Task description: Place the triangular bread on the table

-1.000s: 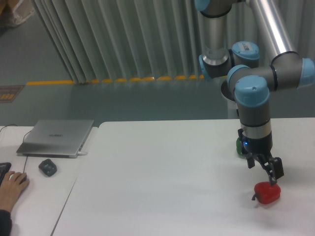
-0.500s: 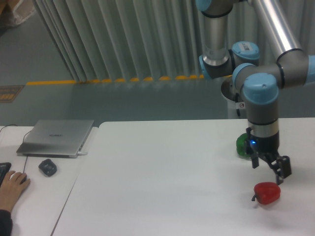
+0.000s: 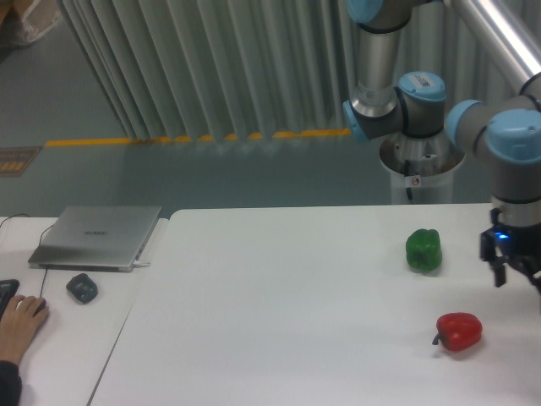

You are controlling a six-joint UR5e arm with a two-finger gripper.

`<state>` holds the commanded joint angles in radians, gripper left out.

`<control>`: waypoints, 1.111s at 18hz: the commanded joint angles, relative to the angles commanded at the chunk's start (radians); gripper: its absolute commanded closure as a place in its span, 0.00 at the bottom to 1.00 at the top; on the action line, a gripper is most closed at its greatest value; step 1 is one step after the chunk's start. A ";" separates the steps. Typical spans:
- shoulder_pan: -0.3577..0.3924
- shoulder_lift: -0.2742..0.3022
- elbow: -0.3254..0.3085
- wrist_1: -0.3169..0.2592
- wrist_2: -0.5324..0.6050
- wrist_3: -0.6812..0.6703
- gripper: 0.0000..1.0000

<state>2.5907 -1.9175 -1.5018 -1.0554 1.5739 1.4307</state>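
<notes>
**Gripper at the frame's right edge, nothing seen between the jaws, bread not visible**

The black two-finger gripper (image 3: 517,275) hangs at the far right edge of the view, above the large white smooth tabletop (image 3: 279,313). Only one finger (image 3: 499,272) shows clearly; the other is partly cut off by the frame edge, but the jaws stand wide apart. No object is seen between them. A small blue light shows on the wrist just above the gripper.

Below and to the gripper's left, near it but apart, a glossy red pepper (image 3: 458,331) lies on the tabletop. Level with the gripper and further left, a green pepper (image 3: 423,250) sits upright on the same surface. The two peppers are apart from each other.

The golden-brown triangular bread cannot be seen anywhere in the view; its place cannot be told.

Above the gripper rises the grey arm with light-blue joint caps (image 3: 510,144), its links crossing the upper right of the frame before a wall of pale vertical slats.

Far to the gripper's left, past the tabletop's edge, a narrower white desk (image 3: 51,338) carries a closed silver laptop (image 3: 97,237), a dark grey mouse (image 3: 82,288) and a person's hand (image 3: 21,320) at the lower left corner.
</notes>
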 joint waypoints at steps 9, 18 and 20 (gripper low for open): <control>0.147 -0.067 0.058 0.107 -0.080 0.021 0.00; 0.166 -0.190 0.107 0.195 -0.075 -0.035 0.00; 0.167 -0.204 0.106 0.195 -0.071 -0.032 0.00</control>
<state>2.7581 -2.1214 -1.3959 -0.8606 1.5033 1.3990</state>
